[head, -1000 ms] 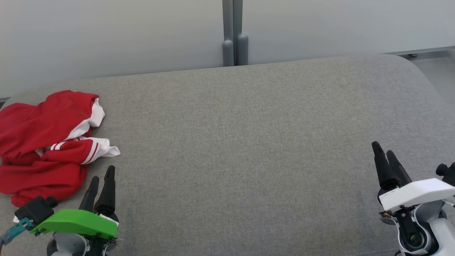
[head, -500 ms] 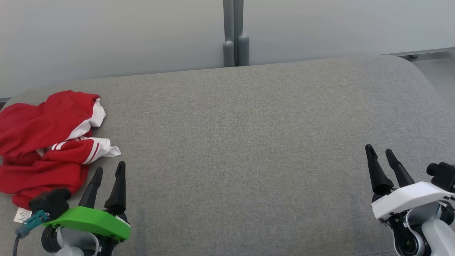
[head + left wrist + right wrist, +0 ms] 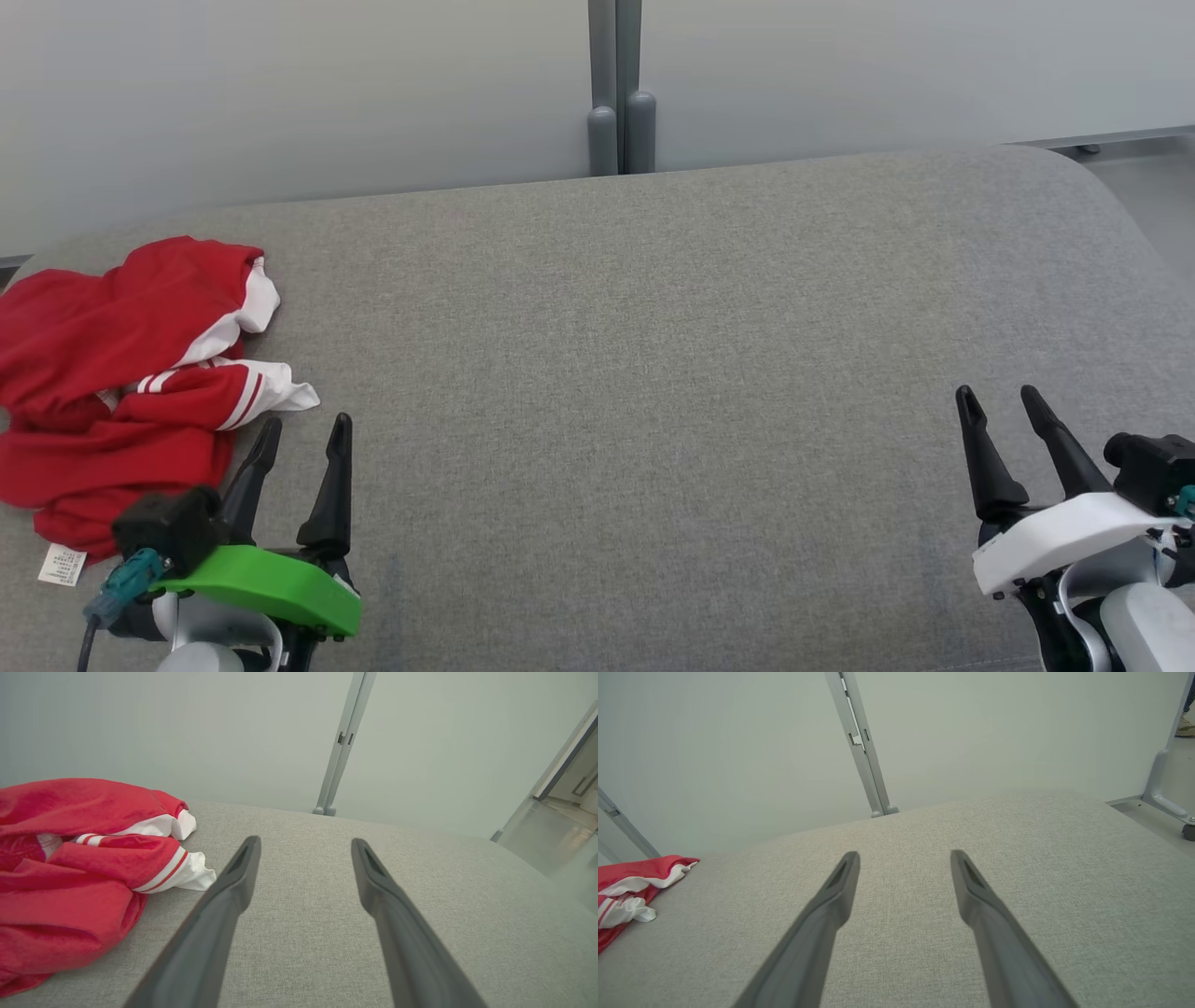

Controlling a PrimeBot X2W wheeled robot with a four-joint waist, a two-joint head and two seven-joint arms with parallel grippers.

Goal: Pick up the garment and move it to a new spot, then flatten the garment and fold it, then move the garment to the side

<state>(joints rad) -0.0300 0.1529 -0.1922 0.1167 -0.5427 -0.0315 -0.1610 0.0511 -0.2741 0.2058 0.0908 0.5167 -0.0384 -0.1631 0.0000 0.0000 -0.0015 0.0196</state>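
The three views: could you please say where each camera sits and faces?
Head view: on the head, facing forward and down at the grey cushion; left gripper and right gripper, open, at the bottom corners.
Left wrist view: on the left wrist, along its fingers; garment to their left.
Right wrist view: on the right wrist, along its fingers, across the cushion.
Shared: garment and post in all three.

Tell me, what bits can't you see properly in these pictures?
- Red garment: the head view's left edge cuts it off, and its crumpled folds hide what kind of garment it is.
- White label: head view, print too small to read.
- Garment's near hem: head view, partly hidden behind the base of the left end effector.
- Shoe: right wrist view, cut off at the top right corner.
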